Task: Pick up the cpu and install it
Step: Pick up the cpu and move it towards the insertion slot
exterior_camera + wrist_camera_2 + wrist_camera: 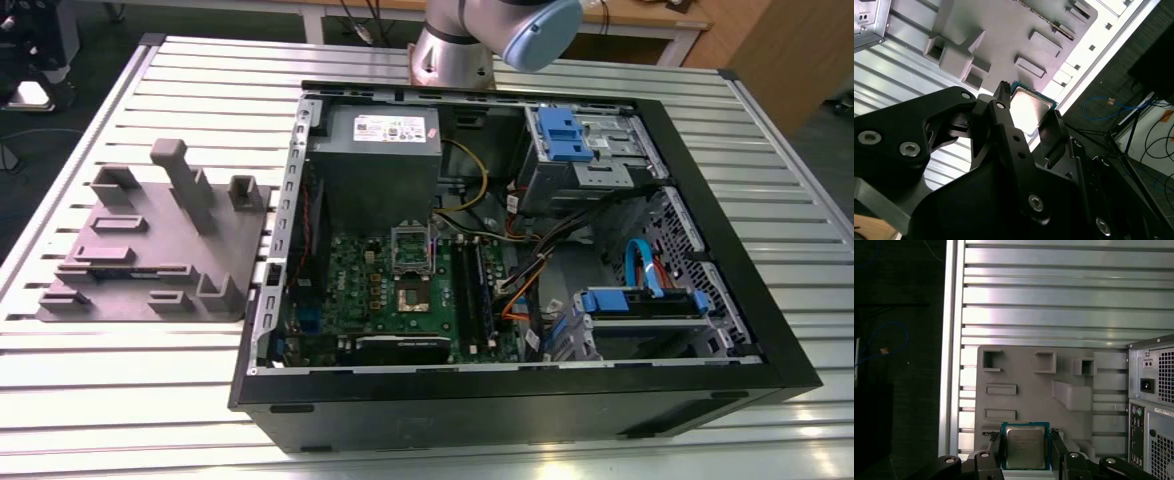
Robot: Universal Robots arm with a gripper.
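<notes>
The gripper [1024, 436] pinches the cpu [1025, 449] over the grey fixture [1024, 371] on the slatted metal table [1054, 300], dark floor [899, 390] beside.

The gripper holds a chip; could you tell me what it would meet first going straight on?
Likely the grey moulded tray ahead; the cpu clamped in the gripper would touch it first, though depth is unclear.

Cpu [1025, 448]: silver-grey metal top, teal-green border.
My hand [1024, 436]: matte black, bright steel screw heads.
Counter [160, 90]: silver, striped with parallel grooves.
Moulded tray [147, 250]: plain mid-grey.
Computer case [534, 410]: black shell.
Motherboard [360, 290]: green.
Power supply [380, 150]: grey, white label.
Drive latches [561, 135]: blue.
Cable bundle [534, 270]: black with orange strands.
</notes>
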